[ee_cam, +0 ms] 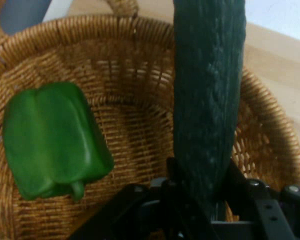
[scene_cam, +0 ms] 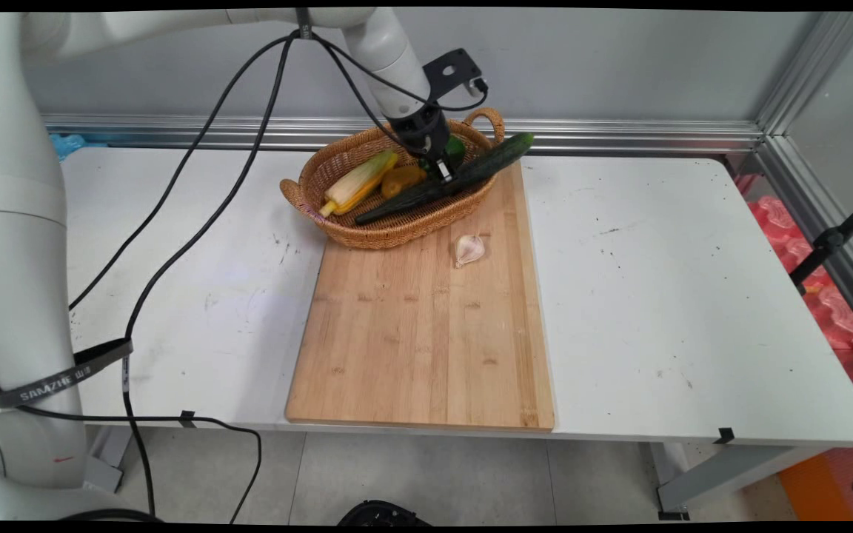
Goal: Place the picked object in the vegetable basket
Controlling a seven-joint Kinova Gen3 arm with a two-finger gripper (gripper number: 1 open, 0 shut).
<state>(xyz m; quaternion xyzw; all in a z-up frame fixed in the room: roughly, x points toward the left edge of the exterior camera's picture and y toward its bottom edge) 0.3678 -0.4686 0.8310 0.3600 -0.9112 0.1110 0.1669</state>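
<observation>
The black gripper reaches down into a wicker basket at the far end of a wooden cutting board, its fingers pinching a long dark-green cucumber partway along its length. In the hand view the cucumber rises straight up from between the gripper fingers, which press on either side of it. The cucumber lies on a slant across the basket, its left end down inside near the near rim, its right end jutting out over the far right rim, close to the basket's right handle.

Just beside the gripper, on its far side, a green bell pepper sits on the basket floor; the hand view shows the pepper resting on the woven bottom of the basket, apart from the cucumber. To the gripper's left in the basket are a small orange-yellow vegetable and an ear of corn in its pale husk, leaning toward the left rim.

On the board just near of the basket lies a garlic bulb, alone. The board rests on the white table, with black cables hanging from the arm on the left.
</observation>
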